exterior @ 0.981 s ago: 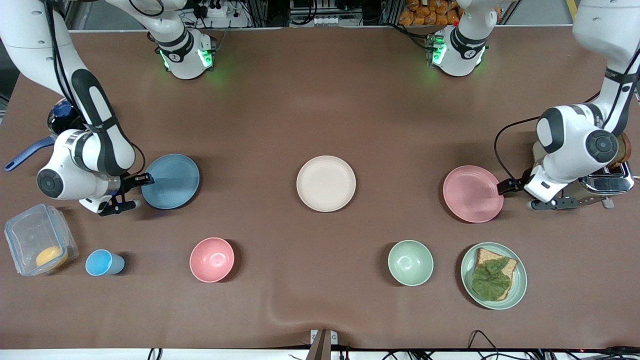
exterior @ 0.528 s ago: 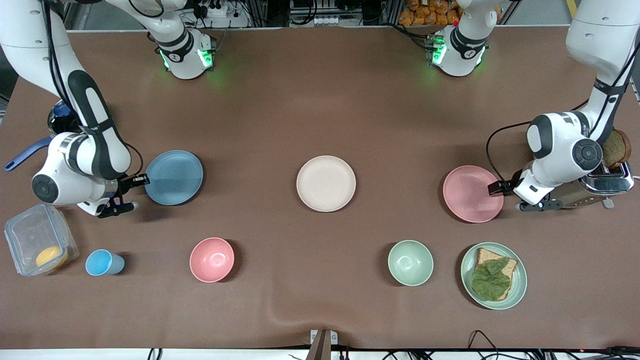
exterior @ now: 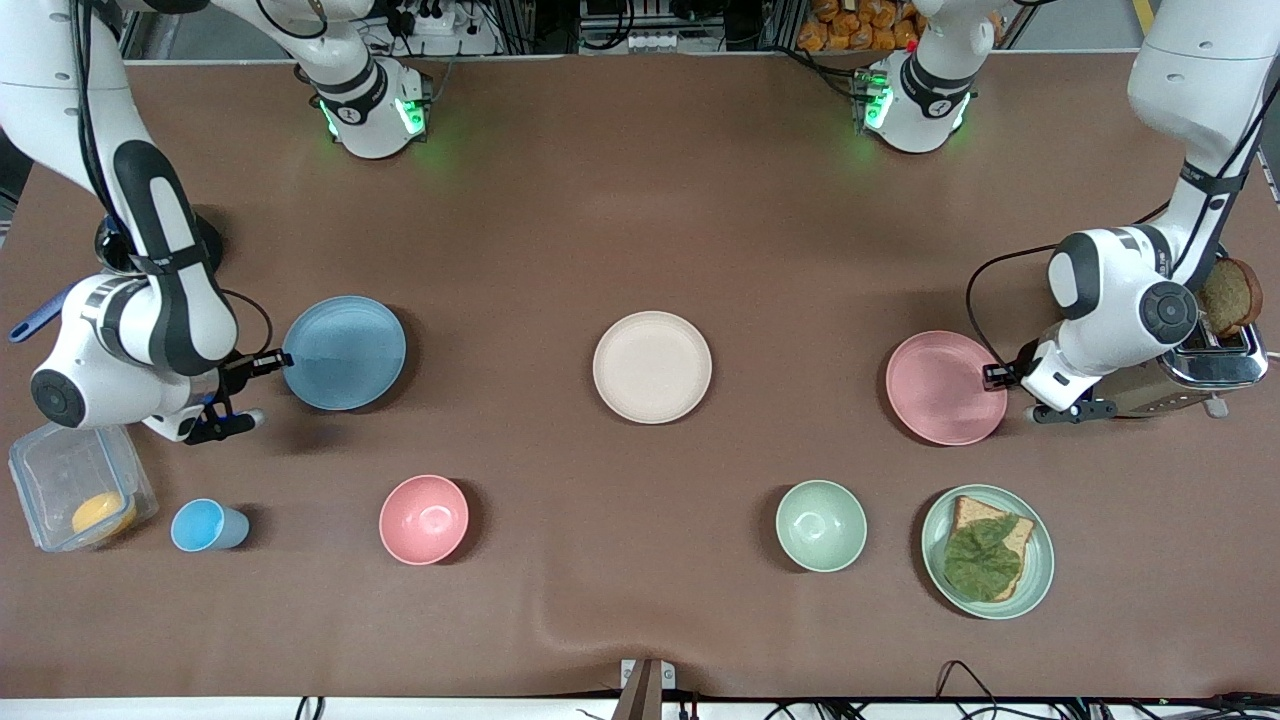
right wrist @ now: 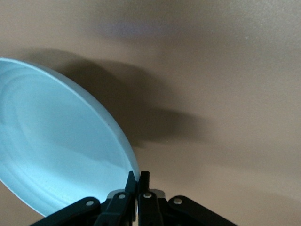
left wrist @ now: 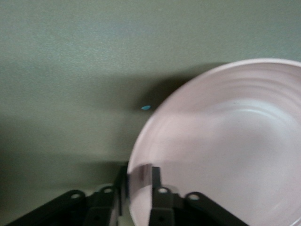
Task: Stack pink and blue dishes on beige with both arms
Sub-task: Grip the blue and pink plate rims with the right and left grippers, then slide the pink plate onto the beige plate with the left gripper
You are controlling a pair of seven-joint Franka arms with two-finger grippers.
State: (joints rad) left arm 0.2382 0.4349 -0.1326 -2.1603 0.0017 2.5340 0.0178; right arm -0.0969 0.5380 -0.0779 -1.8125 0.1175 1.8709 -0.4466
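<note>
The light blue plate point(exterior: 345, 352) is near the right arm's end of the table. Its rim is pinched in my right gripper point(exterior: 285, 360), and it looks tilted up off the cloth. The right wrist view shows the blue plate point(right wrist: 56, 150) with my right gripper point(right wrist: 139, 175) shut on its edge. The pink plate point(exterior: 946, 387) lies flat toward the left arm's end. My left gripper point(exterior: 990, 377) is at its rim. In the left wrist view the left gripper point(left wrist: 139, 172) is open, with one finger on either side of the pink plate's point(left wrist: 225, 150) rim. The beige plate point(exterior: 652, 366) sits bare at mid-table.
Nearer the camera stand a blue cup point(exterior: 208, 526), a pink bowl point(exterior: 424, 519), a green bowl point(exterior: 821, 525) and a green plate point(exterior: 1044, 565) with toast. A clear box point(exterior: 75, 490) sits by the right arm. A toaster point(exterior: 1215, 365) is by the left arm.
The right gripper has raised the blue plate by its rim, tilting it, and the arm has drawn back slightly. The left gripper has slid in over the pink plate's rim.
</note>
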